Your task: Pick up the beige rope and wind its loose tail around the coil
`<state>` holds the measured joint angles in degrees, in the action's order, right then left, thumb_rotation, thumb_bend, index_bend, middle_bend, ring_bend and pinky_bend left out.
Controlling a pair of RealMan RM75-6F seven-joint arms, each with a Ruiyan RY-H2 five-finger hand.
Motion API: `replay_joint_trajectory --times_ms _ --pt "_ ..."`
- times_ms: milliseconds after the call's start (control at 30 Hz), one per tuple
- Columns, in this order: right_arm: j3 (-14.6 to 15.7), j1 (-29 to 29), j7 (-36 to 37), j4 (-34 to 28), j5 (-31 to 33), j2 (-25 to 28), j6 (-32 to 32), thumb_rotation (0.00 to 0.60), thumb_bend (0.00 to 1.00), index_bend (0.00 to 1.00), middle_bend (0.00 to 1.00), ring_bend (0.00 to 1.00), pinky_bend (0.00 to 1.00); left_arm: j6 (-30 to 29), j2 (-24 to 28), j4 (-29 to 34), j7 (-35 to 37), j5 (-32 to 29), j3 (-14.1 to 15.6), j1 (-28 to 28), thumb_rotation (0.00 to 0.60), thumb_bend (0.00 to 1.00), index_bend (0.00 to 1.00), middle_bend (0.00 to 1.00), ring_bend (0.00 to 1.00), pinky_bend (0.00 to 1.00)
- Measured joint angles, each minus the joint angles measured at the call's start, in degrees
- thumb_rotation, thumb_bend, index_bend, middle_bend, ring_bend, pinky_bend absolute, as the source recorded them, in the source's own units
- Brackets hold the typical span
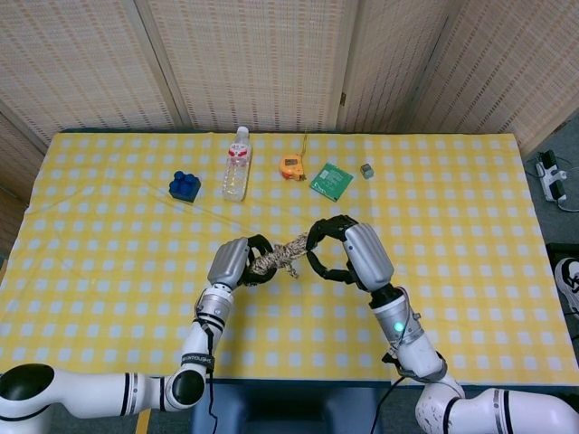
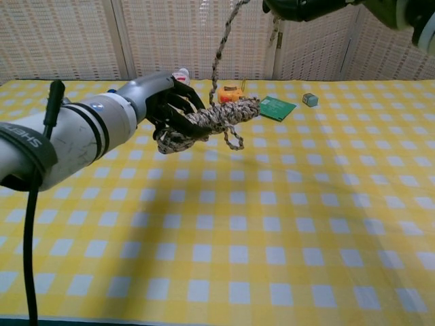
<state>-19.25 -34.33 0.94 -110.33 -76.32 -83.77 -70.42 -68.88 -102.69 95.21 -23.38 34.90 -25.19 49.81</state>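
Note:
The beige rope coil [image 2: 219,117] hangs above the yellow checked table, and my left hand [image 2: 168,107] grips its left end. In the head view the coil [image 1: 279,256] sticks out rightward from my left hand [image 1: 237,262]. A small loop dangles under the coil. The loose tail [image 2: 220,47] runs taut and steeply up from the coil to my right hand [image 2: 302,7], which holds it at the top edge of the chest view. My right hand [image 1: 344,251] shows in the head view just right of the coil, with its fingers curled in.
Along the far side of the table [image 1: 452,235] stand a blue brick [image 1: 185,185], a water bottle [image 1: 237,163], an orange tape measure [image 1: 291,166], a green circuit board [image 1: 331,181] and a small cube [image 1: 366,169].

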Motion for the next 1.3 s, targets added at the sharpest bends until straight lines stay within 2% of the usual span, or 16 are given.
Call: replay_joint_trajectory --times_ms 133,333,500,633,767,900,1067,1300 --pt "2.49 0.92 0.79 -0.39 -2.52 0.23 -0.55 0.600 0.52 0.68 0.55 0.48 0.37 -0.64 -0.13 -0.42 1.55 -3.14 -2.87 -0.37 0.600 0.60 0.73 0.76 0.75 0.84" --pt "6.76 2.93 3.10 0.66 -5.45 0.93 -1.22 0.600 0.53 0.69 0.56 0.49 0.37 1.29 1.39 -0.12 7.84 -8.98 -9.19 -1.88 0.600 0.60 0.73 0.76 0.75 0.84" --pt "10.16 4.89 5.60 3.96 -6.65 1.69 -1.22 0.600 0.53 0.69 0.56 0.49 0.37 3.42 4.09 0.41 12.65 -11.23 -12.67 -3.63 0.600 0.61 0.73 0.76 0.75 0.84" --pt "11.25 5.48 7.08 7.37 -5.52 1.63 0.11 0.600 0.53 0.69 0.56 0.49 0.37 6.72 6.66 2.00 16.89 -13.09 -15.09 -5.40 0.600 0.61 0.73 0.76 0.75 0.84" --pt "11.03 5.24 8.02 10.86 -2.98 0.53 2.23 0.600 0.53 0.69 0.56 0.49 0.37 10.85 10.01 5.15 21.74 -14.20 -17.12 -7.58 0.600 0.62 0.73 0.76 0.75 0.84" --pt "9.87 4.36 8.71 13.56 0.10 -1.04 4.76 0.600 0.53 0.69 0.56 0.49 0.37 14.04 12.72 8.64 25.86 -12.48 -17.77 -9.78 0.600 0.62 0.73 0.76 0.75 0.84" --pt "7.33 2.97 10.19 15.15 4.41 -2.36 7.74 0.600 0.53 0.69 0.56 0.49 0.37 17.70 14.79 12.07 30.68 -6.30 -17.12 -12.33 0.600 0.62 0.73 0.76 0.75 0.84" --pt "2.15 -0.13 11.69 16.45 11.52 -3.87 12.20 0.600 0.54 0.69 0.56 0.49 0.37 24.27 17.10 15.57 37.52 4.11 -14.78 -14.98 0.600 0.62 0.73 0.76 0.74 0.84"
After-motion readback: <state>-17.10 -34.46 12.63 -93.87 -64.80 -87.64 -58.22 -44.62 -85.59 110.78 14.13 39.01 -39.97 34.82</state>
